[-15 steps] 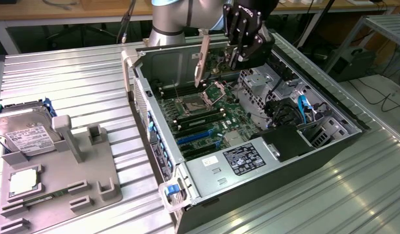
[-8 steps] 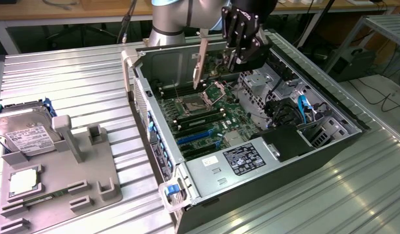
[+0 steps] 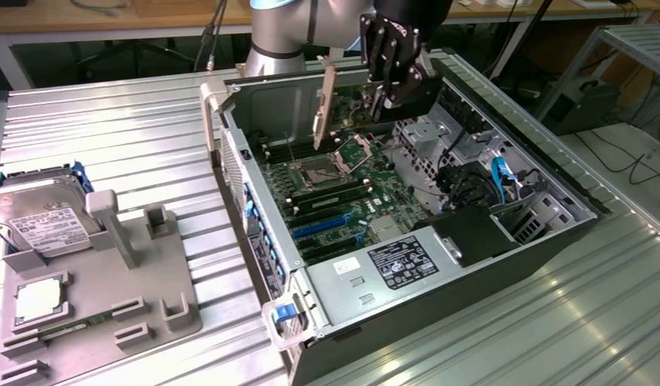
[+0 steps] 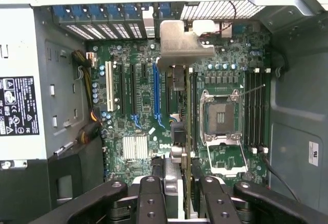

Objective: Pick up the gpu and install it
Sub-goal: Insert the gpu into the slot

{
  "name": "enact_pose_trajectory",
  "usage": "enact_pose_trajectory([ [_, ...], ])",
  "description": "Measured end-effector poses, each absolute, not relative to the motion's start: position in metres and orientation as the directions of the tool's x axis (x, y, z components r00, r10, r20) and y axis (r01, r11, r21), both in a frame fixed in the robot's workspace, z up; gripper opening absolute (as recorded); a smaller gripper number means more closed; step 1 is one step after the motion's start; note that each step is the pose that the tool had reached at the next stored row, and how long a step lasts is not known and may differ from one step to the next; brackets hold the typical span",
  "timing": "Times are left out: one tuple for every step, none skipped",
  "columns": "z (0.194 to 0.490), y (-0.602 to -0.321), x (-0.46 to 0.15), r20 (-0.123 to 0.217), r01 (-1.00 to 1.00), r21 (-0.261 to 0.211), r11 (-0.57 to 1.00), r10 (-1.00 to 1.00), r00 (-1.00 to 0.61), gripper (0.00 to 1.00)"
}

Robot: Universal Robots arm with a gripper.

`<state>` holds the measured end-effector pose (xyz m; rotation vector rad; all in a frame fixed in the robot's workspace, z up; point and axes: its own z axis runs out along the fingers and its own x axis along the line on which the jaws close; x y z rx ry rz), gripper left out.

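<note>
The gpu hangs edge-down above the motherboard inside the open computer case, its silvery bracket toward the case's rear wall. My gripper is shut on the card's other end. In the wrist view the gpu is seen edge-on between my fingers, with its bent bracket at the rear slot openings. My gripper holds it over the board, just beside the blue slot and the open processor socket.
A silver hard drive and a grey holder fixture with a processor chip lie at the exterior view's left. The power supply, blue cables and memory slots crowd the case.
</note>
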<state>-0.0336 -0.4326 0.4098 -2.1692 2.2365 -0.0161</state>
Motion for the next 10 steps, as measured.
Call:
enact_pose_trajectory([
  [0.4094,-0.4325,-0.0339,-0.011,-0.999,-0.026,0.037,-0.999,-0.037,0.31],
  [0.409,-0.4324,-0.0342,-0.011,-0.999,-0.026,0.04,-0.999,-0.04,0.31],
  [0.4085,-0.4324,-0.0342,-0.011,-0.999,-0.026,0.041,-0.999,-0.04,0.31],
  [0.4075,-0.4324,-0.0342,-0.011,-0.999,-0.026,0.041,-0.999,-0.04,0.31],
  [0.4065,-0.4323,-0.0343,-0.011,-0.999,-0.026,0.041,-0.999,-0.04,0.31],
  [0.4047,-0.4319,-0.0343,-0.011,-0.999,-0.026,0.04,-0.999,-0.04,0.31],
  [0.4026,-0.4312,-0.0343,-0.01,-0.999,-0.025,0.04,-0.999,-0.04,0.31],
  [0.4014,-0.4309,-0.0343,-0.01,-0.999,-0.025,0.04,-0.999,-0.04,0.31],
  [0.4007,-0.4308,-0.0343,-0.01,-0.999,-0.025,0.04,-0.999,-0.04,0.31],
  [0.3996,-0.4307,-0.0345,-0.01,-0.999,-0.025,0.04,-0.999,-0.04,0.31],
])
